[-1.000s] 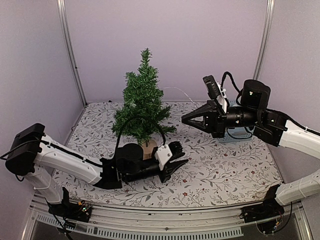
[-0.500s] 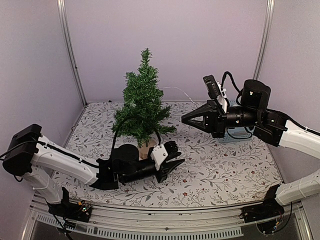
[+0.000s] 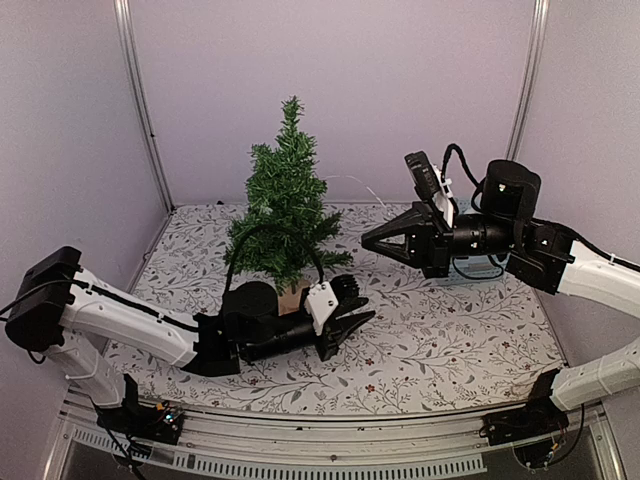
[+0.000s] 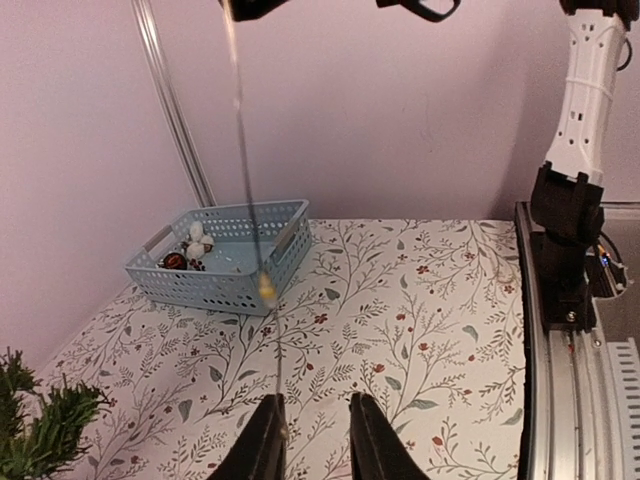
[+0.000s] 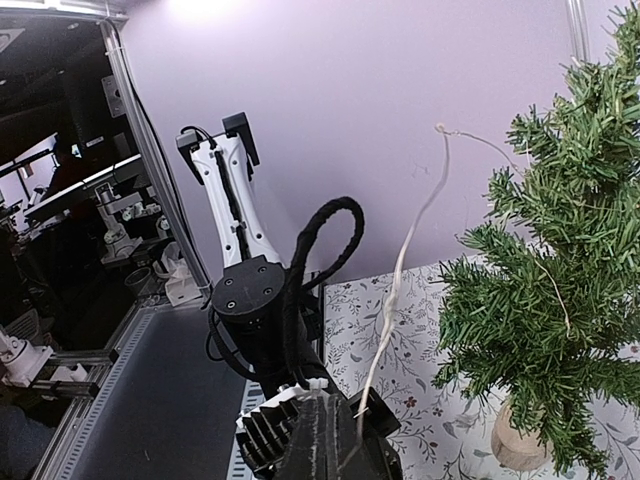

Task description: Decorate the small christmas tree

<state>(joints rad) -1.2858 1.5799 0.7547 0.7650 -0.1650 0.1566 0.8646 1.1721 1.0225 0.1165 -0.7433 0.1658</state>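
The small christmas tree [image 3: 286, 205] stands upright on the floral tabletop [image 3: 450, 330], left of centre and towards the back wall, with its pale wooden stump [image 3: 298, 293] showing below the lowest branches. A thin pale string [image 5: 400, 270] is caught in the foliage on the tree's right side. From there it arches up and away, then drops to the right gripper [image 3: 368, 240]. That gripper is raised to about mid-tree height just right of the tree and points at it, and its jaws are pressed together on the string's lower end. The left gripper [image 3: 365, 308] is held well above the tabletop just in front of the stump and to its right, pointing right. Its jaws are only narrowly parted. In the left wrist view a run of the string hangs down from above, carries a small yellowish bead, and ends against the inner edge of one finger [image 4: 262, 445]. Whether that finger actually touches the string I cannot tell, and the gap between the jaws is plainly wider than the string. Further out, near the right wall, sits a pale blue slotted basket [image 4: 225, 275] with a few small ornaments [image 4: 190, 250] inside, well apart from the tree.
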